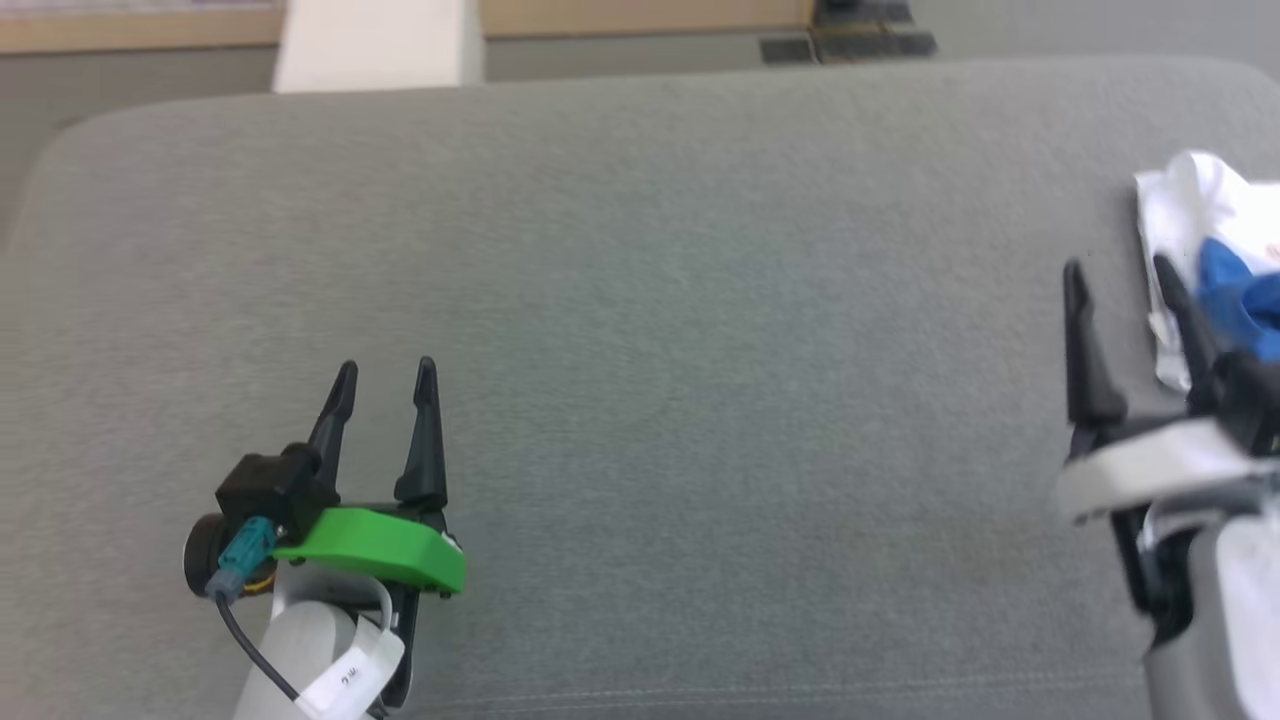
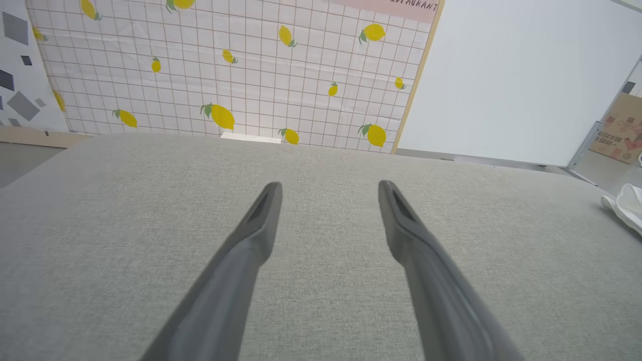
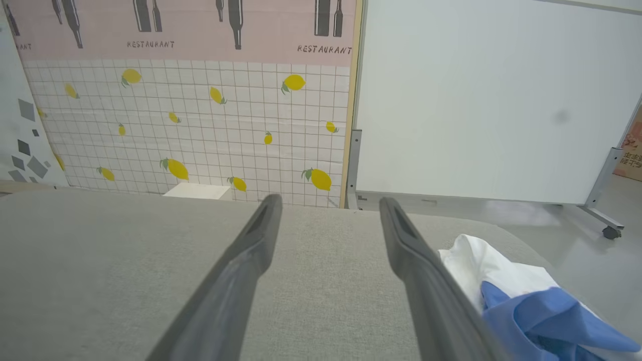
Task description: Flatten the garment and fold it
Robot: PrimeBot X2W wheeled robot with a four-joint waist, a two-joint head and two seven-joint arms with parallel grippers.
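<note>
1. Work surface (image 1: 700, 300): a grey woven-fabric pad, flat, with rounded far corners.
2. Garment (image 1: 1180, 215): a crumpled heap at the pad's right edge, white cloth with a blue fold bunched on top. It is not flattened, and the head view's right border cuts it off.
3. Left gripper (image 1: 387, 370): over the near-left part of the pad, jaws apart with plain fabric showing between the fingers. It has a green bracket (image 1: 390, 545) at its base and sits well apart from the garment.
4. Right gripper (image 1: 1117, 268): at the near right, jaws spread wide with grey fabric between them. Its outer finger is just beside the garment's left edge. The head view is blurred there, so I can't tell whether it touches.
5. Back wall: a grid-and-lemon print panel (image 2: 225, 75) with a pink band lettered "RESTAURANT" (image 3: 200, 30) above it.
6. Right of that is a white board panel (image 3: 476, 100) on a castor foot, standing on a grey floor (image 3: 592, 250).
7. A cardboard box (image 2: 622, 133) sits at the far right.
8. A white block (image 1: 375, 45) stands just behind the pad's far edge.
</note>
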